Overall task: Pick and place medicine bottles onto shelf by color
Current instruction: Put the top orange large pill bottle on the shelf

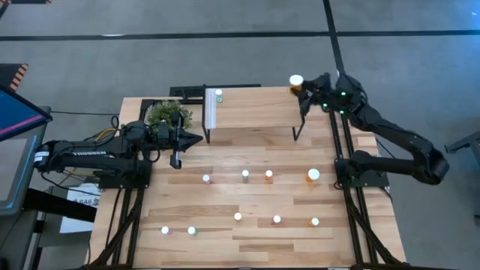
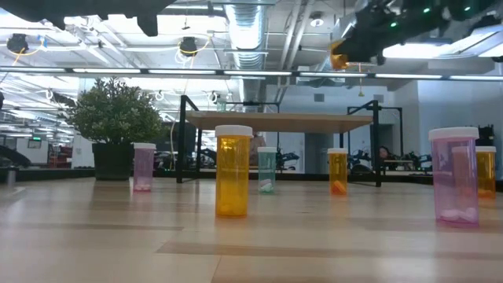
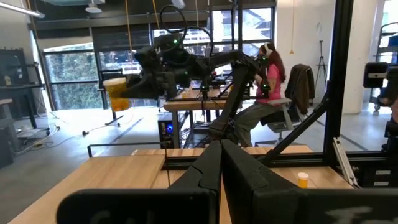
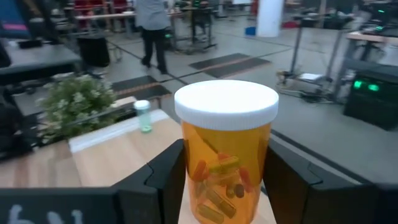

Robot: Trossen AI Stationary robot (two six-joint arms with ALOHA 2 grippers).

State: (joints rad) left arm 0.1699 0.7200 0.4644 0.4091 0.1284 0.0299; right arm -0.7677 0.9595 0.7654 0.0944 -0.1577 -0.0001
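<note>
Right gripper (image 4: 227, 180) pinches large orange pill bottle (image 4: 226, 152) upright, above shelf (image 1: 255, 109) edge at 1 o'clock, presumably for an orange group | green bottle (image 1: 218, 95) on shelf at 11 o'clock | left gripper (image 1: 196, 138) pressed together, waiting beside potted plant (image 1: 168, 114).

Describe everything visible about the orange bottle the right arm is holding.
The orange bottle is a see-through amber plastic cylinder with a flat white cap, holding several orange and yellowish capsules. It stands upright, clamped at its sides between the right gripper's dark fingers. In the high view it hangs above the far right corner of the shelf, lifted clear of it, touching nothing else.
</note>
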